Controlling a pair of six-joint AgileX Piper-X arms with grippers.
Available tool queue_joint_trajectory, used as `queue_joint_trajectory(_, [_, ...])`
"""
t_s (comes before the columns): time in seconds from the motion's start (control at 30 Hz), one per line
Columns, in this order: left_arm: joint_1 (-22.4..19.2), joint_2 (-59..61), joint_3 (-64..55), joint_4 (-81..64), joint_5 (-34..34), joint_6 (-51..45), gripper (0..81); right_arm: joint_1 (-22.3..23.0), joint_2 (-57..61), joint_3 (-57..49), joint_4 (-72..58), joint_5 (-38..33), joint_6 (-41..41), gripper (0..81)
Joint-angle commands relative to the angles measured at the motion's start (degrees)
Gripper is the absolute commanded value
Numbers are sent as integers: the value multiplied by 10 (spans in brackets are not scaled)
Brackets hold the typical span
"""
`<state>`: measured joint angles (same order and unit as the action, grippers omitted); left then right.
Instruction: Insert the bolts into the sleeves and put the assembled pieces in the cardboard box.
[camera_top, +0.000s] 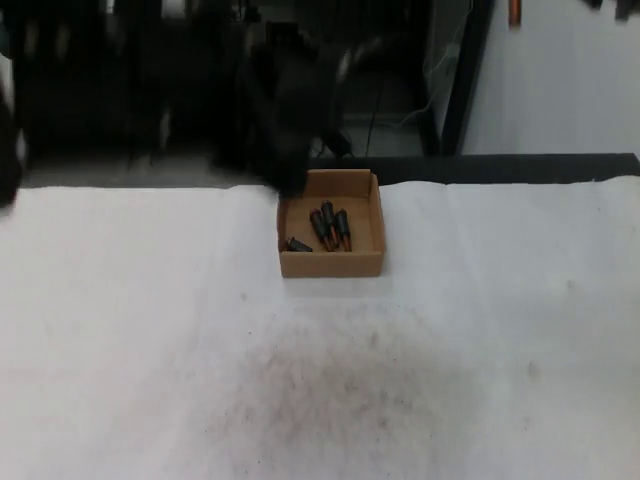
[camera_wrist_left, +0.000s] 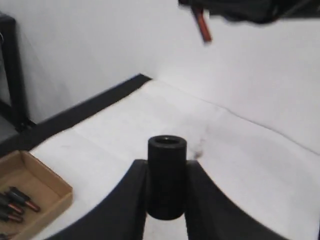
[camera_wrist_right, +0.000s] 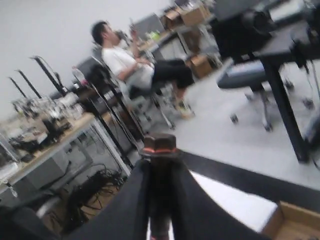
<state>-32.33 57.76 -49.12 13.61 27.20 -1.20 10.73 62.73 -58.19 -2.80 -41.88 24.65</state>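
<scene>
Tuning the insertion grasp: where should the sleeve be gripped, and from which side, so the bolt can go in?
Grip the sleeve low on its round wall, from the sides, as the left gripper holds it. Its fingers flank the lower half, and the open bore stands clear beyond their tips. That likely leaves the mouth free for the bolt in the right gripper.

We see the white bench cloth (camera_top: 150, 300) lit bright and even from overhead, nearly washed out; the cardboard box (camera_top: 331, 264) casts just a faint, soft shadow. The room beyond is bright. Close up, the sleeve (camera_wrist_left: 166, 180) and the bolt (camera_wrist_right: 159, 150) read as near-black shapes against pale, bright backgrounds.
</scene>
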Motion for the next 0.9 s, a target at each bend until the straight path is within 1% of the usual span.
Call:
queue_joint_trajectory(0.0, [4,-36,88,-118,24,-125,3,33,-23,41,-160,-5,77,8])
queue_joint_trajectory(0.07, [4,-52,149,-248,24,-208,3,61,-24,65,-233,-5,88,8])
queue_joint_trajectory(0.1, [4,-55,179,-321,24,-237,3,78,-24,76,-246,-5,88,8])
queue_joint_trajectory(0.17, [4,-54,221,-431,24,-257,3,109,-21,91,-245,-1,88,8])
queue_joint_trajectory(0.23, [4,-53,245,-480,25,-256,3,145,-15,102,-229,0,87,8])
queue_joint_trajectory(0.3, [4,-53,250,-469,41,-255,3,176,-7,105,-217,0,64,8])
queue_joint_trajectory(0.37, [4,-53,250,-445,79,-240,3,210,3,105,-221,3,19,8])
queue_joint_trajectory(0.43, [4,-53,250,-433,113,-212,3,240,7,105,-228,36,-14,8])
queue_joint_trajectory(0.53, [4,-53,250,-429,136,-142,3,268,7,105,-232,77,-32,8])
queue_joint_trajectory(0.57, [4,-53,250,-429,136,-104,3,274,7,105,-232,77,-41,8])
queue_joint_trajectory(0.67, [4,-53,250,-429,136,-54,3,279,7,105,-233,77,-55,8])
queue_joint_trajectory(0.8, [4,-53,250,-429,133,-52,3,280,7,105,-262,77,-67,8])
queue_joint_trajectory(0.87, [4,-53,250,-430,118,-53,3,280,7,105,-276,77,-67,8])
